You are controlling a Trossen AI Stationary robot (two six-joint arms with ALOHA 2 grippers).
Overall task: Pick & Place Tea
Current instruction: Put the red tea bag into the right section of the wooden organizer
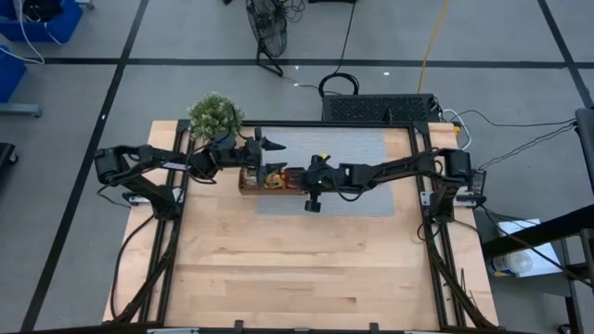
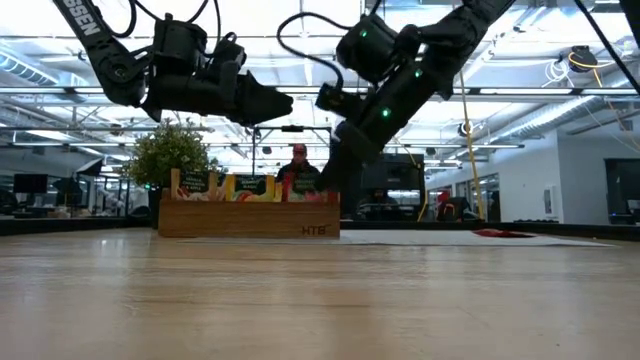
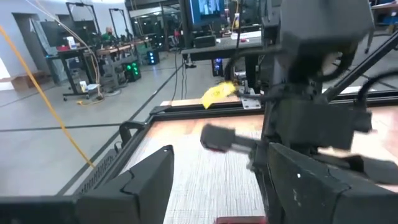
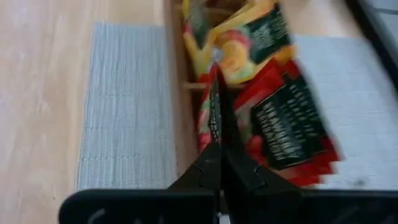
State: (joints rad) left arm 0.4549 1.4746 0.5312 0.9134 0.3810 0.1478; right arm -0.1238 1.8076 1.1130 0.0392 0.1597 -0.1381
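Observation:
The tea sachets [image 1: 276, 179], red, orange and dark green with light labels, stand on edge in a brown wooden tray [image 2: 250, 218] on a grey mat. My right gripper [image 4: 215, 78] is shut and slants down from the table's right. Its tips are among the red sachets, with the orange sachets beside them. It also shows at the tray's right end [image 2: 335, 185]. My left gripper [image 1: 269, 144] hangs level above the tray's far side, open, with nothing between its fingers [image 3: 146, 180]. My right gripper has its shut fingertips [image 4: 214, 93] at a red sachet, at the tray's right end. The fingers slant down from the table's right. A red and dark green sachet shows edge-on between the fingertips.
A small potted plant [image 1: 215, 113] stands just behind the tray's left end. The grey mat [image 1: 357, 148] reaches toward the table's right, and a flat red thing [image 2: 500, 233] lies on it. Bare wooden table [image 1: 297, 269] spreads toward the near edge. People show in the room behind.

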